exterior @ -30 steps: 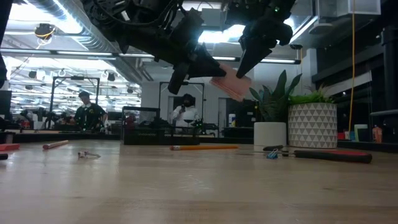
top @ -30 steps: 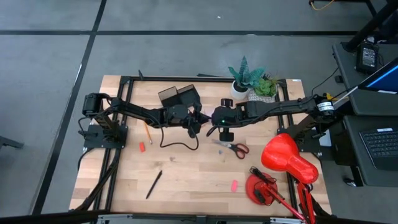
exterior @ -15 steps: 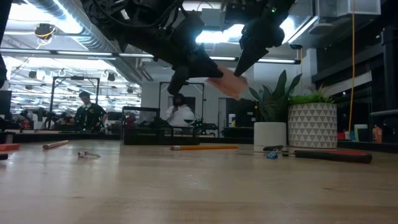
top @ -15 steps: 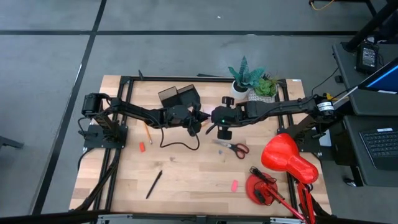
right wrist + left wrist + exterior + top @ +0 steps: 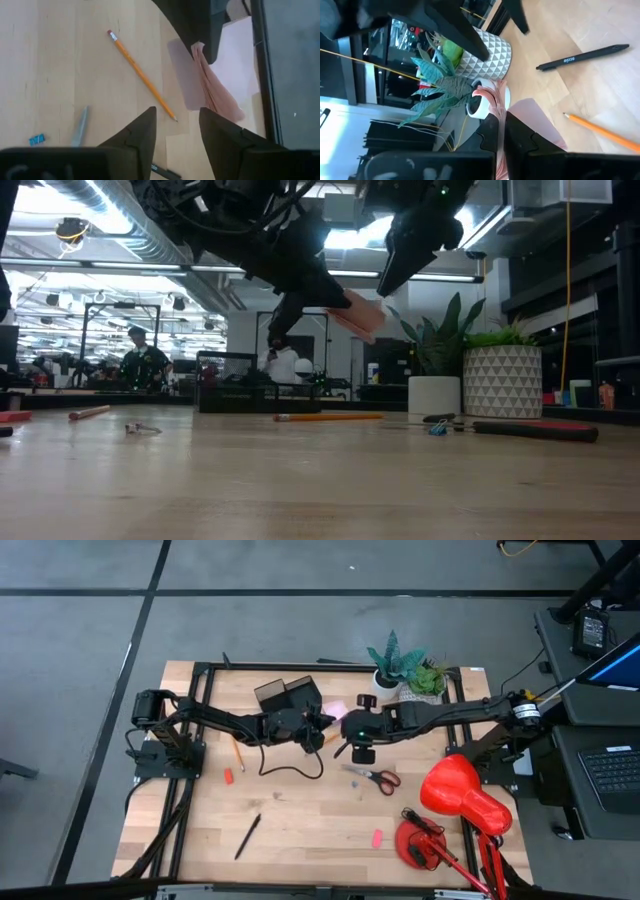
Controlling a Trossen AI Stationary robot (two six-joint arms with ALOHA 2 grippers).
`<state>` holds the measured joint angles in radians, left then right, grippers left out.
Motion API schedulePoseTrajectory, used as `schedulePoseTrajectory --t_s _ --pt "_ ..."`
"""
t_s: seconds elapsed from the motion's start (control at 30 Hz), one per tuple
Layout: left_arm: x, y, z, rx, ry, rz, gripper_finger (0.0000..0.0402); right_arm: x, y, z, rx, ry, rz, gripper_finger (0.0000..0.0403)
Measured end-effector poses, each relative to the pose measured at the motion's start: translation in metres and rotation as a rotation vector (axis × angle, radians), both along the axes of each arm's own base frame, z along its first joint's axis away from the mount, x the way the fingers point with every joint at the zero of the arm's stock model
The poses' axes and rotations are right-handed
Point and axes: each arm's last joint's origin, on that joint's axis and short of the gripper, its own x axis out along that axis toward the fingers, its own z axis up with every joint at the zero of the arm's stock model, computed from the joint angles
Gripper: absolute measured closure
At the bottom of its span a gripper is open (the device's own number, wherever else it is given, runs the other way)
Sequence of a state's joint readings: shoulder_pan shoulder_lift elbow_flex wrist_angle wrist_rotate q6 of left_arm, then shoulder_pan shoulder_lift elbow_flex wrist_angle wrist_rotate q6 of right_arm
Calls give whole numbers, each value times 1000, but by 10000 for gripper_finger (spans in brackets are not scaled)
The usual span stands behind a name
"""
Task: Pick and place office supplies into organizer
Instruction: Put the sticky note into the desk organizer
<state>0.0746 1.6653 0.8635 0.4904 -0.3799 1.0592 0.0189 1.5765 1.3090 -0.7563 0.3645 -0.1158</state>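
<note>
Left wrist view: pink sticky-note pad [image 5: 496, 112] hangs above the table, left hand [image 5: 501, 131] clamped on one edge, free leaves fanning beyond its tips; light, floppy, best pinched across the bound edge; right hand [image 5: 176, 122] alongside, spread, empty.

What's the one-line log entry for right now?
left claw: shut on sticky-note pad | right claw: open, released pad | pad: aloft, right of organizer

Smoky dark plastic organizer tray [image 5: 288, 693] sits left of the two white-potted plants [image 5: 405, 680] (red-handled scissors [image 5: 373, 777] nearer the front).
</note>
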Motion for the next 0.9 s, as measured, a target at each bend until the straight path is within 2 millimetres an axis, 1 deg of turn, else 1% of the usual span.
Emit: schedulePoseTrajectory --t_s 0.23,0.3,0.37,0.43,0.53,0.57,0.67,0.7,0.9 --pt "-2 2 5 3 -17 5 398 -14 0 23 5 -77 -7 253" --pt "-3 5 8 6 -25 17 398 -17 -1 26 11 -87 -16 265" --pt "-8 10 11 14 -27 29 398 -18 -1 25 15 -81 -23 287" --pt "-15 14 17 7 -52 33 398 -19 -1 19 16 -66 -23 321" --pt "-29 20 24 -33 -83 20 398 -18 -1 4 15 -77 -20 382" --pt "-35 22 26 -57 -89 3 398 -18 -1 -2 9 -71 -11 392" --pt "-50 29 28 -129 -119 -49 398 -18 -1 -14 6 -79 -6 393" --pt "-54 32 27 -142 -118 -42 398 -17 -1 -17 8 -95 -4 395" --pt "-66 50 16 -157 -92 26 398 -11 -3 -27 18 -205 10 397"
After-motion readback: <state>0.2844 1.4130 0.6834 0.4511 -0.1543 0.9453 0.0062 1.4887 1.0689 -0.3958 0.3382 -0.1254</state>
